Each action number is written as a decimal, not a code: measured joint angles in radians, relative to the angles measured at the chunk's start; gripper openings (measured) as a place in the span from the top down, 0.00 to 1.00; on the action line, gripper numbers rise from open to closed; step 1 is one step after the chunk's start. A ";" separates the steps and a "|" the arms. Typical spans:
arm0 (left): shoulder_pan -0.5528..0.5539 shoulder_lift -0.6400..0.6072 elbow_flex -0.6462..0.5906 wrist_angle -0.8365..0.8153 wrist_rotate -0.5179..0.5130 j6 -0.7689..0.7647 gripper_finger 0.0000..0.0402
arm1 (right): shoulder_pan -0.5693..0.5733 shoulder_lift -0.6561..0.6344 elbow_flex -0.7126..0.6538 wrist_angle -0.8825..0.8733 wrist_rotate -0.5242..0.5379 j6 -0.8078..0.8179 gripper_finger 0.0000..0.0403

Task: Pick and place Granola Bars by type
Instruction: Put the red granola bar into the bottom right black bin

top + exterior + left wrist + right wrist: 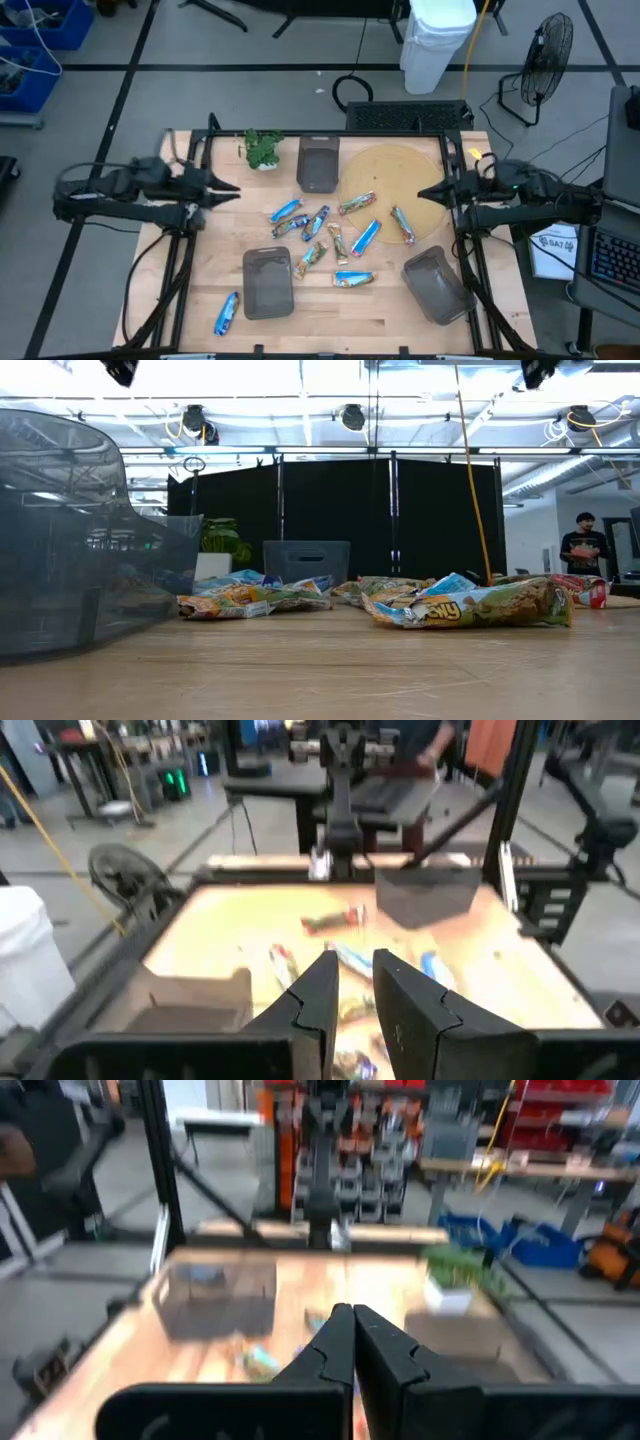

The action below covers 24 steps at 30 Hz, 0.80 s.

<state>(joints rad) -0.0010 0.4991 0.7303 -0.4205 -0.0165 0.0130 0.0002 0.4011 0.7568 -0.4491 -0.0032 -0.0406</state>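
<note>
Along the counter's (400, 320) near edge sit two of the dark grey bins, one (268, 283) left of centre and one (437, 286) turned askew toward the near right corner, and a lone blue granola bar (226, 313) lies near the near left corner, well apart from the rest; no bar can be seen inside any bin, so the sorting looks not yet begun. The main scatter of Granola Bars (330, 236) fills the middle of the counter, blue wrappers such as one (365, 237) mixed among tan and gold-green ones (357, 204), some touching or overlapping, which will likely make singling out one type awkward. The bins ring this heap, probably so each type has a drop spot close to either arm. The left claw (228, 191) hovers over the left edge, pointing inward, its fingers a narrow gap apart and holding nothing, as its wrist view shows (355, 995). The right claw (428, 192) mirrors it over the right edge, above the rim of a round tan mat (395, 170), fingers pressed fully together and empty (352, 1342). Both are moving, clear of the heap. Toward the far edge stand a third bin (319, 165) and, left of it, a small potted plant (263, 149). Beyond the counter, in the low view, a person (584, 547) stands far off in the room
</note>
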 joint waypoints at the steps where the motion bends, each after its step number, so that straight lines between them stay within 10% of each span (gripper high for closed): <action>1: 0.000 0.014 -0.016 0.022 0.006 -0.002 0.82 | 0.000 -0.001 -0.023 -0.004 0.000 -0.003 1.00; 24: 0.000 0.075 -0.608 0.867 0.072 -0.061 0.82 | 0.001 -0.183 -0.585 0.612 -0.074 0.055 1.00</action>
<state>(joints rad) -0.0013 0.5739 0.1223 0.4467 0.0554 -0.0484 0.0010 0.2177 0.1722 0.1625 -0.0774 0.0143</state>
